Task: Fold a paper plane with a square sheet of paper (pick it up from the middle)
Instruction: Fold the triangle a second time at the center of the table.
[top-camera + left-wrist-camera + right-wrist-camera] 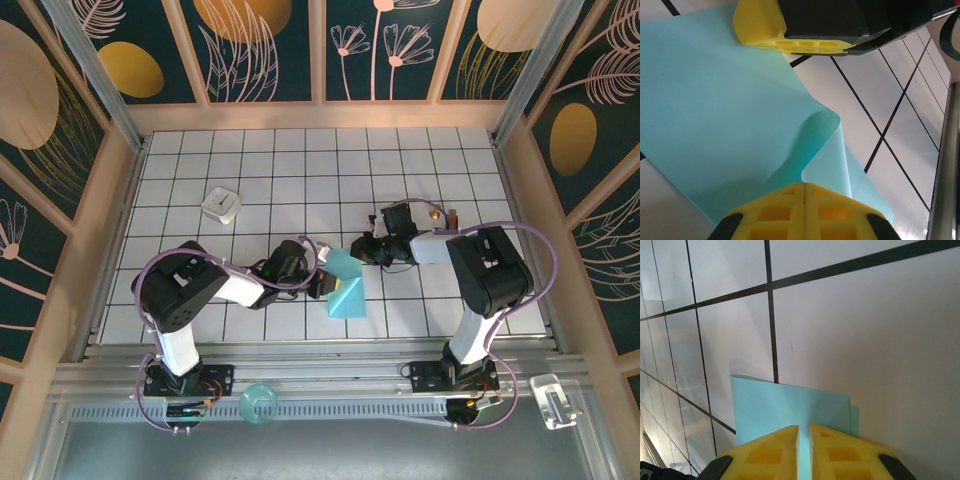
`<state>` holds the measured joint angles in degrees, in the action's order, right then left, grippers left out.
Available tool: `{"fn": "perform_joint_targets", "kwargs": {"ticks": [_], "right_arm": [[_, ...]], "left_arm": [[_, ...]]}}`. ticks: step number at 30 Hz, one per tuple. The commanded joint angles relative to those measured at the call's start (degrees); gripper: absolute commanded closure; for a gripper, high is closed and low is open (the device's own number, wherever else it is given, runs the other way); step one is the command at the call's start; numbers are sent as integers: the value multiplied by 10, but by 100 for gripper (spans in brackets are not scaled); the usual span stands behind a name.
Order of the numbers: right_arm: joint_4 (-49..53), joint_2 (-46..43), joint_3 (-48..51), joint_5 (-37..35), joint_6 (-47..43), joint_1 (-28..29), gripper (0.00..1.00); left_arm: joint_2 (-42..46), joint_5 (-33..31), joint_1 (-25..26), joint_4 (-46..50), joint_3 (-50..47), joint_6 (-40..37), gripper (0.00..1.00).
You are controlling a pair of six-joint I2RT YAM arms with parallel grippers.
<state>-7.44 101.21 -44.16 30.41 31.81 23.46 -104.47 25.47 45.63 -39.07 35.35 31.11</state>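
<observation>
Sheet: the square sheet of paper lies on the white tiled table, between the two grippers. Its farther part is flat and its nearer part is raised and bent over.
Sheet edges: in the left wrist view a flap is curled upward just ahead of the left fingertips. In the right wrist view a straight doubled edge is seen ahead of the right fingertips, with the under layer showing a little at one side.
Right gripper: it is almost closed. Blue paper is seen in the narrow slit between its yellow fingers.
Left gripper: its fingers are pressed together without a gap, at the curled flap. Whether paper is pinched cannot be told.
Spacing: the grippers are near each other, on opposite sides of the sheet.
Open room: bare tiles are seen beyond both grippers and to the outer side of each.
Limits: a metal rail runs along the near side, and wooden walls close the other sides.
White block: it stands well apart, beyond and left of the left gripper. The mark on its top is too small to be read.
</observation>
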Motion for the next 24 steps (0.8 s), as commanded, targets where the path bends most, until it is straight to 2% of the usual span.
{"fn": "perform_joint_targets", "kwargs": {"ticks": [1,24], "right_arm": [[19,31,-1,-34,-18,5,86],[25,31,-5,-38,-23,8,87]], "left_arm": [[-10,2,-7,0,14,-14,100],[-25,-11,-8,26,20,-33,100]]}}
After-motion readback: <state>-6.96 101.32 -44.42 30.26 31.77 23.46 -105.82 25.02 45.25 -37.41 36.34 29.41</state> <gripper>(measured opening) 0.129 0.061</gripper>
